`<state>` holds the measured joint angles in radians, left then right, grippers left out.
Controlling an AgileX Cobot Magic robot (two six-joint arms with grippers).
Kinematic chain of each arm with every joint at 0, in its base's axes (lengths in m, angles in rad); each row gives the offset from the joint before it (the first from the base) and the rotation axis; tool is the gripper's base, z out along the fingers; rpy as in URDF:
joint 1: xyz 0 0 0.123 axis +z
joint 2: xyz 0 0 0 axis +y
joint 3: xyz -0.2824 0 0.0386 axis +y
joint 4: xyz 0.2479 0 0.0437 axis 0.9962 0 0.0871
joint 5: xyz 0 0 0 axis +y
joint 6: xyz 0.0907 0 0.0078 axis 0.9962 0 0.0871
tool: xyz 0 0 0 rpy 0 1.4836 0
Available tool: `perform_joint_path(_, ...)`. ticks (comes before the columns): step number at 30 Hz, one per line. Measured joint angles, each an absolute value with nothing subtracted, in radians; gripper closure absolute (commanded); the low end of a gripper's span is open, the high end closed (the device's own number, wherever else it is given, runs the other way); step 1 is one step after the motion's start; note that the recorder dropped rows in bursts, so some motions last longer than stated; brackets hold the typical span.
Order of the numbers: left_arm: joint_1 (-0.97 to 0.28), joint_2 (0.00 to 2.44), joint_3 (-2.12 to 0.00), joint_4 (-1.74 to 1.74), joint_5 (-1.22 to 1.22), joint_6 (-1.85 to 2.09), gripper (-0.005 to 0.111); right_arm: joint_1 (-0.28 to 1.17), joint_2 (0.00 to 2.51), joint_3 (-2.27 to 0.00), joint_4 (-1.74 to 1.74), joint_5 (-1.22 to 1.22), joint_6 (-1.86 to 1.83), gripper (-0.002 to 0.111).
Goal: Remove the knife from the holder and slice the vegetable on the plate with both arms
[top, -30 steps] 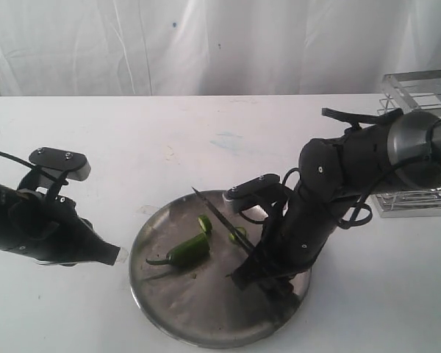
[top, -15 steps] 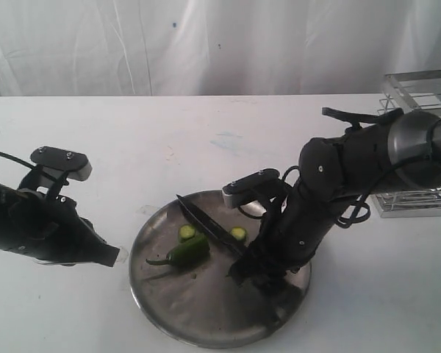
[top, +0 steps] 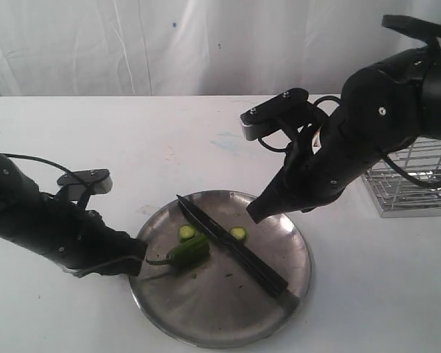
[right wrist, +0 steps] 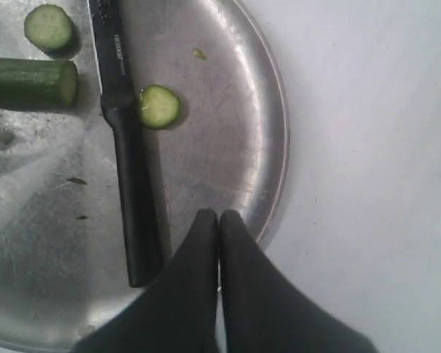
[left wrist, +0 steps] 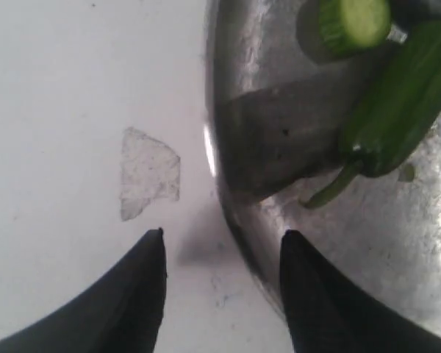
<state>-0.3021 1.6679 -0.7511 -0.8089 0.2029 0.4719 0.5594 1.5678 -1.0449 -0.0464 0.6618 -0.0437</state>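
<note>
The black knife lies flat across the steel plate, free of both grippers. The green vegetable rests left of the blade, with one cut slice by it and another slice on the blade's far side. My left gripper is open, low, straddling the plate's left rim just short of the stem. My right gripper is shut and empty, raised above the plate's back right edge.
The wire holder stands at the right edge of the white table, partly behind the right arm. A white curtain hangs behind. A faint stain marks the table left of the plate.
The right gripper let go of the knife, which now lies on the plate, then lifted back to the right and shut. The left arm moved right to the plate's rim and opened.
</note>
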Motion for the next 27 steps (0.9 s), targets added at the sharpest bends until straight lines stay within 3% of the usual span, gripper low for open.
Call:
perform_joint_path(8, -0.302, 1.725, -0.8, -0.865, 0.228, 0.472, 0.059, 0.559, 1.568, -1.045, -0.052, 0.674, -0.037, 0.108)
perform_joint_path(15, -0.302, 1.745, -0.815, -0.885, 0.22, 0.47, 0.107, 0.559, 1.568, -1.045, -0.052, 0.674, -0.037, 0.108)
perform_joint_path(27, -0.302, 1.747, -0.817, -0.911, 0.172, 0.458, 0.107, 0.559, 1.568, -1.045, -0.05, 0.668, -0.037, 0.108)
